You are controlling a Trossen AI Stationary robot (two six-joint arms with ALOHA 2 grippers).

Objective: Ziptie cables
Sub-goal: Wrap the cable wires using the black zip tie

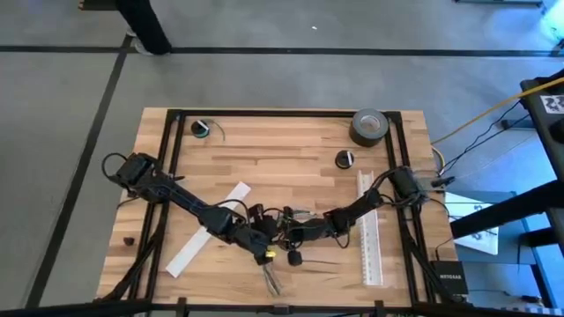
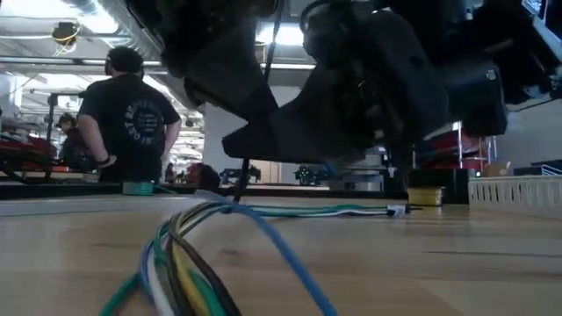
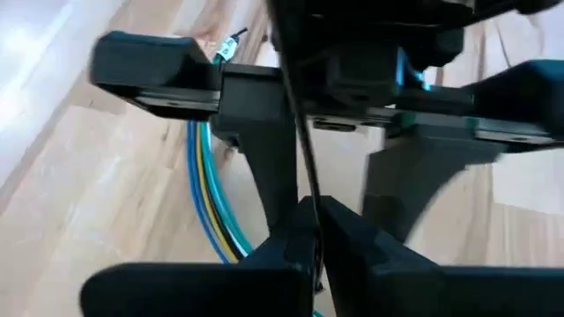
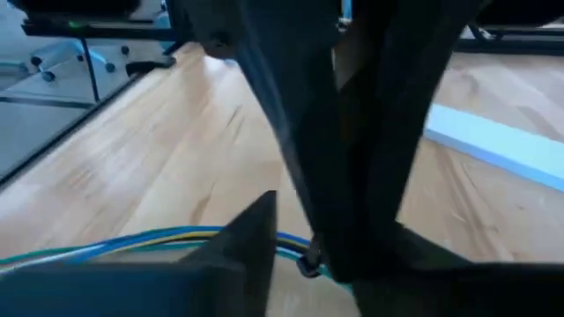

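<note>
A: Item one, the cables (image 2: 189, 263)?

B: A loose bundle of thin blue, green, yellow and white wires, lying on the pale wooden table (image 1: 282, 150) near its front edge, ends splayed, directly under both grippers.

A: The ziptie (image 3: 304, 150)?

B: A very thin, straight black plastic strip, pinched between the closed fingers of the left gripper (image 3: 313, 233), above the bundle.

A: The right gripper (image 1: 295, 236)?

B: Met the left one at the table's front centre. Fingers' state: open.

A: Sundries?

B: Grey tape roll (image 1: 368, 126) at the far right corner; long white slotted strip (image 1: 368, 229) at right.
</note>
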